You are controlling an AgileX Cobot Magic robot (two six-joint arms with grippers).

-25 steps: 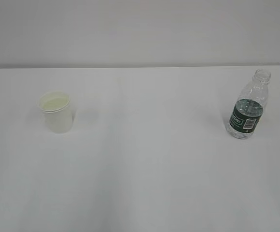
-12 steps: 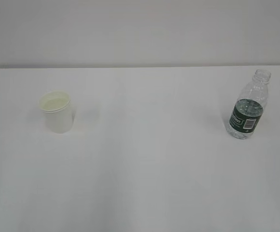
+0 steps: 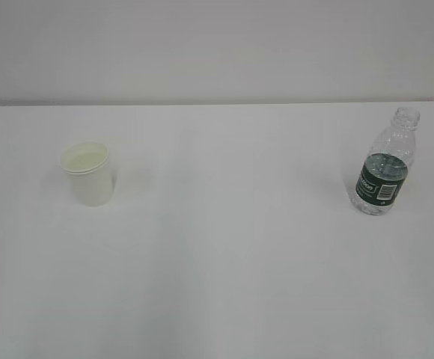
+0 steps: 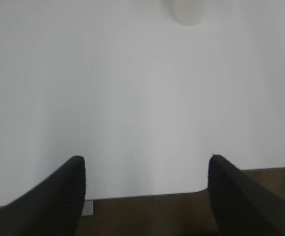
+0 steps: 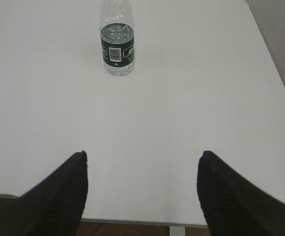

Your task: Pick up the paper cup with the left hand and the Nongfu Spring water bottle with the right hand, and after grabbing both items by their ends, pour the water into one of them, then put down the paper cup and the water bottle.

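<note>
1. The left hand (image 4: 145,196) had its jaws spread wide with nothing between them, hanging over the near edge of the white worktop (image 4: 132,108)
2. The right hand (image 5: 142,191) likewise had its jaws wide apart and empty, above the near edge
3. The cup (image 3: 88,173) stood upright on the left of the worktop, well ahead of the left hand, with a pale inside
4. The bottle (image 3: 383,163) stood capless on the right, far from the cup, well ahead of the right hand, its barcode patch facing that hand
</note>
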